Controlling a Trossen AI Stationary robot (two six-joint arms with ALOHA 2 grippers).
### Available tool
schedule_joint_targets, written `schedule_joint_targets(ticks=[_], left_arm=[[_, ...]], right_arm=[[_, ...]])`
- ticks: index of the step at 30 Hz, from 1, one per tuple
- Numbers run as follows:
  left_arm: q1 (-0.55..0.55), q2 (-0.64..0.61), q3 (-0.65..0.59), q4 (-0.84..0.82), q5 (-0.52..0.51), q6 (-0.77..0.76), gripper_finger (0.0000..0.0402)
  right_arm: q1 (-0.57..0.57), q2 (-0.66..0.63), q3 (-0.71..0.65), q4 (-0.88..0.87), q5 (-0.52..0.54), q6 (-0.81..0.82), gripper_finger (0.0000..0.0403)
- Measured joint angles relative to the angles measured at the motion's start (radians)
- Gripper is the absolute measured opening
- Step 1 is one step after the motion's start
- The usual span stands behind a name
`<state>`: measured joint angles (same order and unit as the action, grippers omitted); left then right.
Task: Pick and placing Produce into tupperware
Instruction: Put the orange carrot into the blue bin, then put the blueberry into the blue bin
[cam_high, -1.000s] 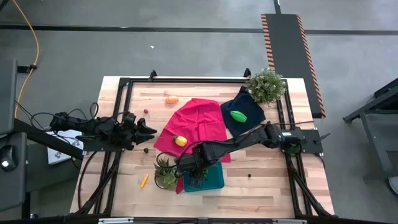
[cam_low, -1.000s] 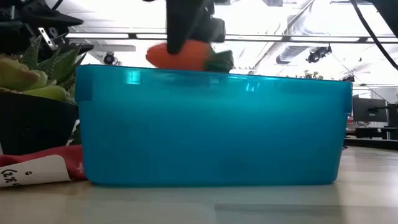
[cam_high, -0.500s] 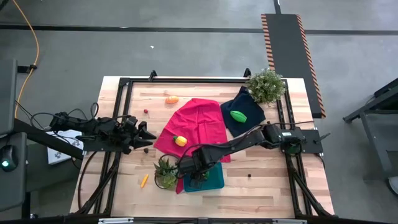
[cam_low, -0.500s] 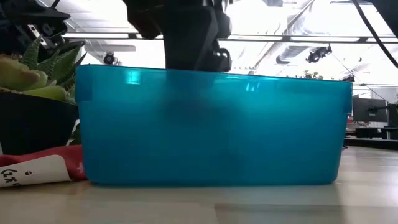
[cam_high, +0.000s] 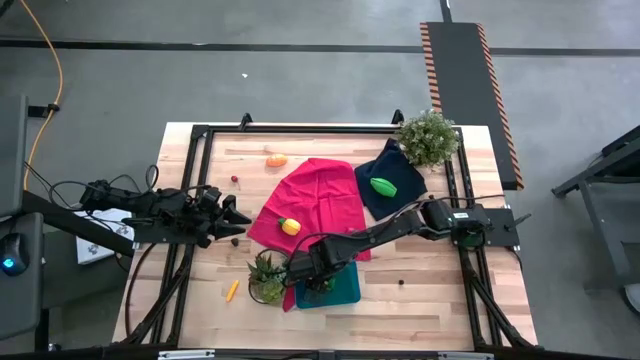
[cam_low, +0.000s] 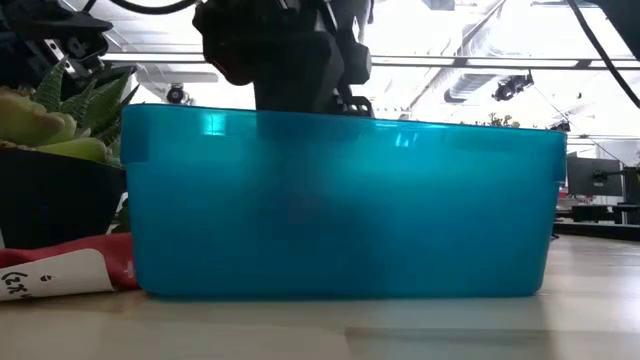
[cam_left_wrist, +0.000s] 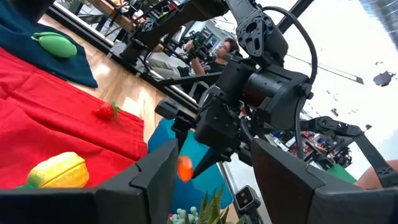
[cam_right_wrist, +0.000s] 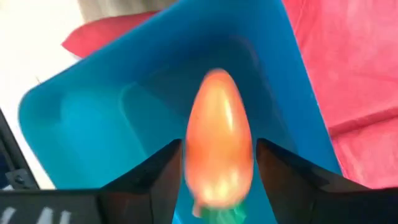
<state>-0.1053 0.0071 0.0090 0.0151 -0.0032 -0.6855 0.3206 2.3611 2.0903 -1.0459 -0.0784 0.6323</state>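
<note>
Right wrist view has the carrot (cam_right_wrist: 219, 140) sitting between my right tool's fingers (cam_right_wrist: 155, 180), lying about level, low in the tupperware (cam_right_wrist: 93, 118). I can't tell whether the fingers are gripping it or have let go; they sit close on both sides of it.

High view: right tool (cam_high: 318, 278) is down over the near-left part of the tupperware (cam_high: 345, 290), right beside the small potted succulent (cam_high: 265, 275). Left tool (cam_high: 236, 212) waits off to the left of the red cloth (cam_high: 310, 200), fingers spread, nothing in them.

Remaining produce: yellow piece (cam_high: 290, 226) on the red cloth, green oval (cam_high: 383, 185) on the navy cloth (cam_high: 400, 165), orange piece (cam_high: 276, 159) at the far side of the surface, thin yellow stick (cam_high: 232, 290) near the left edge.

Risks as I judge them:
- carrot sticks to one finger on release and gets dragged back out when I lift
- if it lands on its tip it may topple against the wall and hang on the rim
- tool sits close to the succulent; a sideways pull-out could clip the pot or shove the tupperware
- low view shows only the wall (cam_low: 340, 210), so I can't confirm the carrot has settled
</note>
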Motion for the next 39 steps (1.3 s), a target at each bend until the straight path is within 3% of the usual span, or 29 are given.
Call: schedule_joint_targets(ticks=[14,23,34,39], left_arm=[[0.0,0.0,0.0,0.0,0.0,-0.001,0.0193],[0.0,0.0,0.0,0.0,0.0,-0.001,0.0193],[0.0,0.0,0.0,0.0,0.0,-0.001,0.0193],[0.0,0.0,0.0,0.0,0.001,-0.001,0.0193]], right_arm=[[0.009,-0.011,0.002,0.002,-0.001,0.023,0.0208],[0.01,-0.031,0.096,-0.061,0.024,-0.01,0.0208],[0.005,-0.031,0.267,-0.313,0.054,-0.038,0.0208],[0.0,-0.073,0.234,-0.362,0.044,-0.038,0.0208]])
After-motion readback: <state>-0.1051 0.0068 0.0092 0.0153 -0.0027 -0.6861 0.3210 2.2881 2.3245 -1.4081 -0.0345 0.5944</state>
